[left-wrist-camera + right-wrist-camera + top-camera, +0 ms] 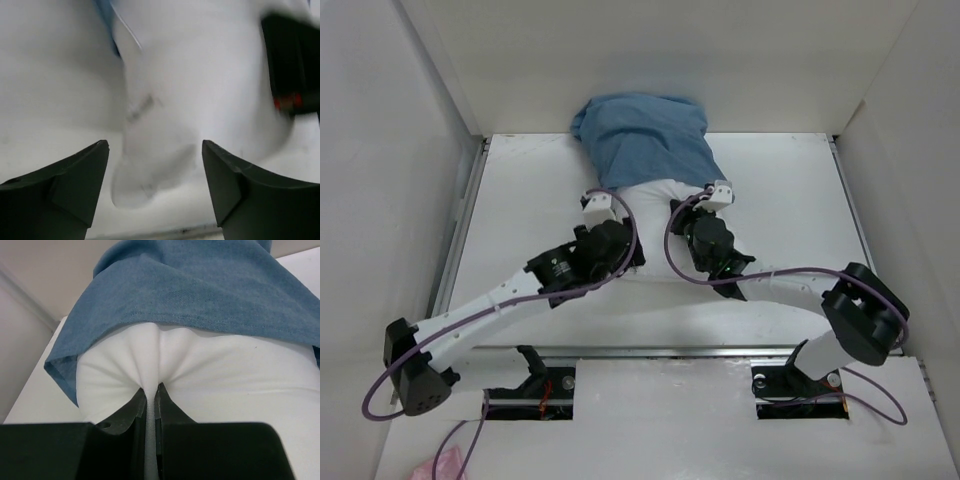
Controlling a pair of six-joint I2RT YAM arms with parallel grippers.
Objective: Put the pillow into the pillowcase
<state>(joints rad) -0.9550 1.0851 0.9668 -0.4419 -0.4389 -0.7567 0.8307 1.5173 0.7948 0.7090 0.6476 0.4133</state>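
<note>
From above: the blue pillowcase (642, 135) is bunched at upper centre against the back wall, and the white pillow (655, 198) pokes out of its mouth toward the arms, resting on the white table (790, 200). I'd say half at most is in.

Left wrist view: the left gripper (154, 145) stands spread wide, gripping nothing, with a soft pillow corner sagging between the fingers (blurry, so I cannot tell whether it touches them).

Right wrist view: the right gripper (150, 395) is pressed together on a fold of the pillow's end, puckering the filling around it. The case hem lies across the top of the frame.

By the look of it the pillow is light and squashy. A pinched seam or corner should hold, while the limp case wants gripping at its hem.
</note>
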